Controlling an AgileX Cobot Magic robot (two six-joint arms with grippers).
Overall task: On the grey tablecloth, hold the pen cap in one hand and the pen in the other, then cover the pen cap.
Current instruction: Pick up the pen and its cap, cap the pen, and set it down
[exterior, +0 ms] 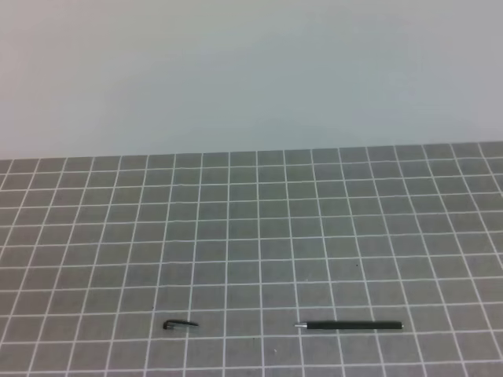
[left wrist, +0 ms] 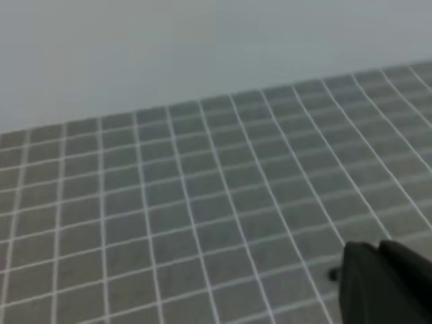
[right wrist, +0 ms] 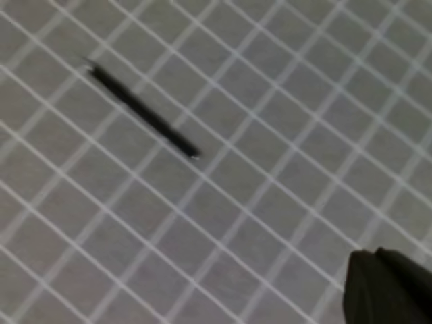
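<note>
- While the grey tablecloth (exterior: 259, 236) spreads flat across the lower part of the exterior high view, its thin white lines cut it into small squares, and a plain pale wall rises behind its far edge.
- The pen (exterior: 350, 325) lies flat on the cloth near the front edge, running along a row of squares, with its silvery tip pointing toward the pen cap (exterior: 179, 324).
- The pen cap lies in about the same row as the pen, well apart from its tip and off to the left in that view, with its thin clip turned toward the pen.
- Neither arm shows in the exterior high view, and nothing touches the pen or the cap.
- In the right wrist view the pen (right wrist: 143, 112) lies slantwise across the grid, far from the right gripper (right wrist: 388, 290), whose dark fingers sit pressed together at the lower corner with nothing between them.
- In the left wrist view the left gripper (left wrist: 385, 283) shows as a dark shape low at the corner, beside a small dark thing on the cloth; its jaws are closed tight and hold nothing, and the pen does not appear there.
</note>
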